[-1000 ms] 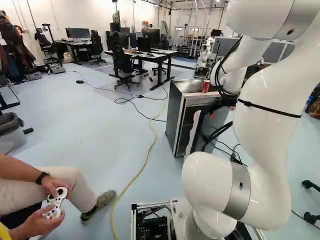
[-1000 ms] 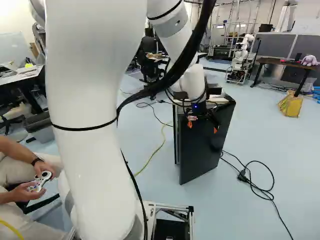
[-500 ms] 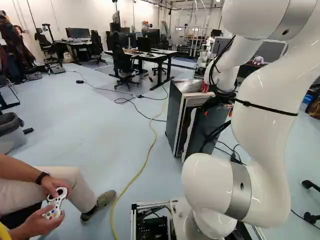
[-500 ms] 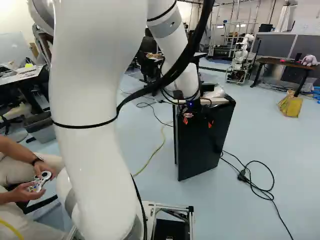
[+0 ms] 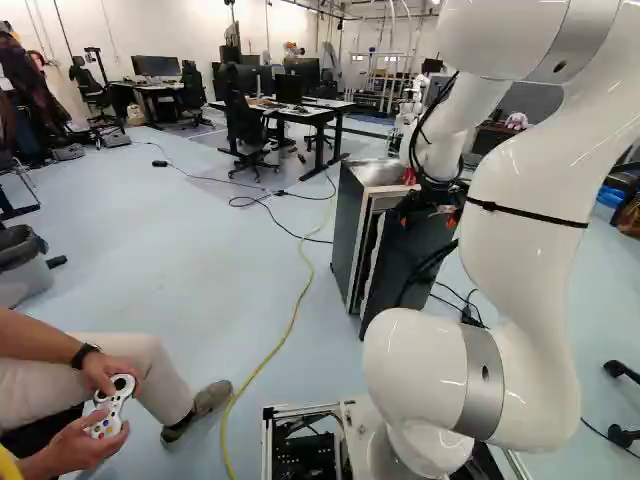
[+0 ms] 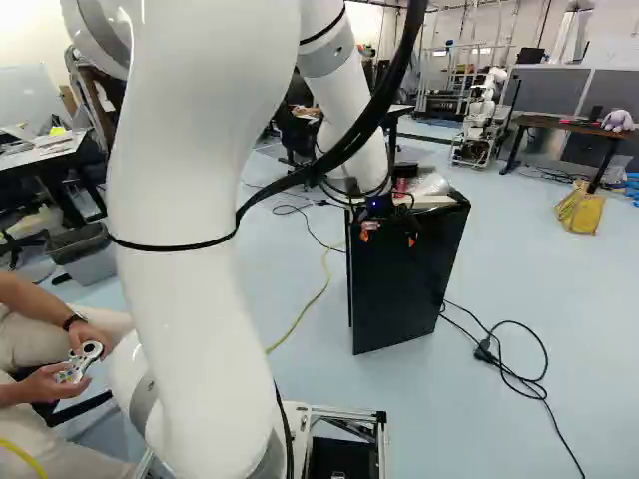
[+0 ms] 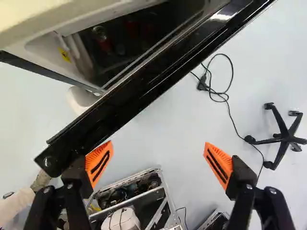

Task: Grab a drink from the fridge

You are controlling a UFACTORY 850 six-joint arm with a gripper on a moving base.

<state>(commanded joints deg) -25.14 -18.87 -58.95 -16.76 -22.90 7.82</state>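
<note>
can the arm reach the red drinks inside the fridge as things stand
Probably not directly: the fridge door is only partly open and stands between the open pincer and the red drinks. The gap looks too narrow unless the door swings wider.

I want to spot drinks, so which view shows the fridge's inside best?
The wrist view: it looks past the door into the fridge, where red shapes, perhaps cans, show dimly. The left base view shows only a narrow dark gap beside the door; the right base view shows the door's outer face, nothing inside.
</note>
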